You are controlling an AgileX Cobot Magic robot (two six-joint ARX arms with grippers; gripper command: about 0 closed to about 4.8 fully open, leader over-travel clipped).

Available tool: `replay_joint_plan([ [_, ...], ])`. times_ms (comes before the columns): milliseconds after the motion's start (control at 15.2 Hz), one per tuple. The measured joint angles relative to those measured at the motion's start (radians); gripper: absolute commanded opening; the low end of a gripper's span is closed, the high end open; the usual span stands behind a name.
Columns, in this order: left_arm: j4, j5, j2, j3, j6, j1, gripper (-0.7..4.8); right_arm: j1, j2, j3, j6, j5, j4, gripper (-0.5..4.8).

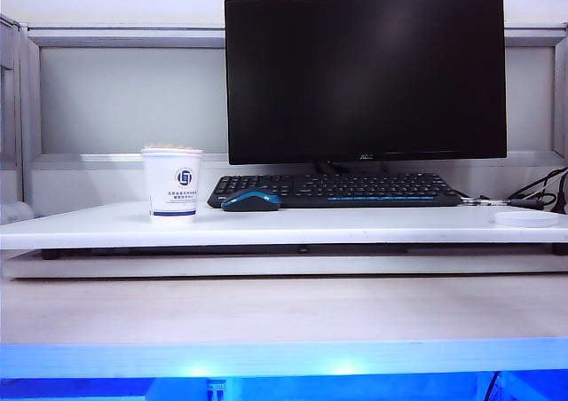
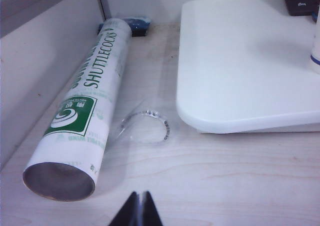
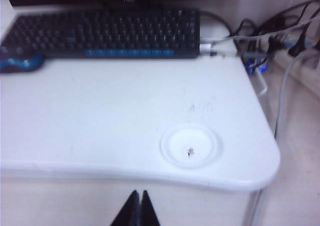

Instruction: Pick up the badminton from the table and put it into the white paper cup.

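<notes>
Badminton (image 1: pixel 171 147) is seen in white paper cup (image 1: pixel 172 184), mid-left in exterior view. Left gripper (image 2: pixel 138 206) and right gripper (image 3: pixel 137 206) are shut, empty; slow retreat is advised.

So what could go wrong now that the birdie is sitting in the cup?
The badminton only just peeks over the rim of the white paper cup, and a light cup might tip if bumped.

The cup stands close to the mouse and keyboard, so a knock could send it onto them.

Both grippers, left and right, hang with jaws shut near the table's front edge; a careless swing could hit it.
</notes>
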Motion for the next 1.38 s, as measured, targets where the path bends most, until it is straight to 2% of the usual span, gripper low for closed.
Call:
replay_joint_plan([
  [263,0.000,0.000,0.000,0.000,0.000,0.000,0.20,0.002,-0.274,-0.080,0.012,0.001,-0.033,-0.06],
  [329,0.000,0.000,0.000,0.000,0.000,0.000,0.15,0.002,-0.400,-0.115,0.012,0.002,-0.109,-0.06],
  [526,-0.007,0.010,0.000,0.001,0.001,0.000,0.15,0.002,-0.540,-0.179,0.013,0.004,-0.264,-0.06],
  [789,-0.008,0.044,0.000,0.001,0.002,0.000,0.17,0.005,-0.539,-0.191,0.014,-0.003,-0.309,-0.06],
  [1381,-0.008,0.046,0.000,0.001,0.000,0.000,0.18,0.004,-0.539,-0.222,0.014,0.007,-0.397,-0.06],
])
